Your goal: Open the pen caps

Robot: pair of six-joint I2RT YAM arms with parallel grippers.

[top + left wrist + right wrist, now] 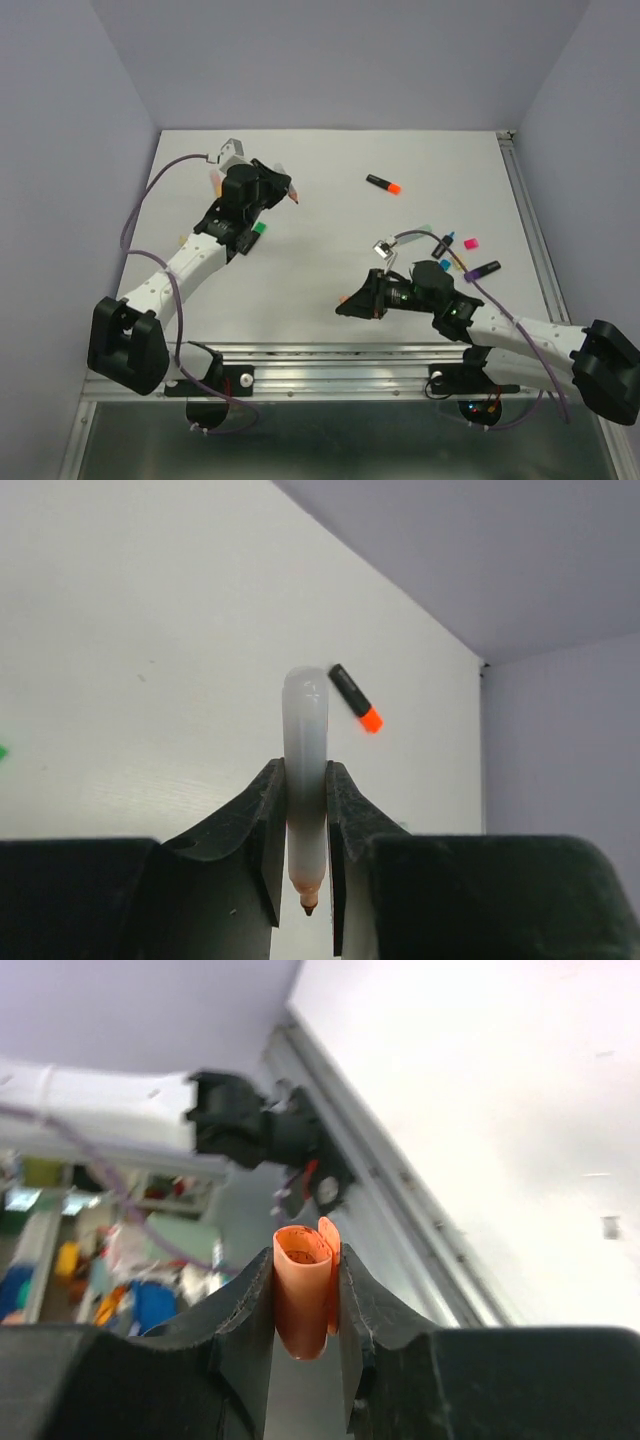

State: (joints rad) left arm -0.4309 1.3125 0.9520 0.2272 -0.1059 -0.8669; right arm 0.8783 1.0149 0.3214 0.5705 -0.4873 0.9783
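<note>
The right gripper (305, 1260) clamps the orange cap (300, 1310) squarely between its jaws; the left gripper (305, 775) clamps the uncapped pale pen (304, 715).

- Two grippers are showing: the left gripper (305, 775) and the right gripper (305, 1260).
- Several pens are showing, among them a pale pen (305, 720), an orange-capped highlighter (383, 184), a purple-capped highlighter (482, 269) and a black barrel (441, 243).
- Three caps are sitting off their pens: an orange cap (303, 1300), a pink cap (471, 242) and a teal cap (444, 265).
</note>
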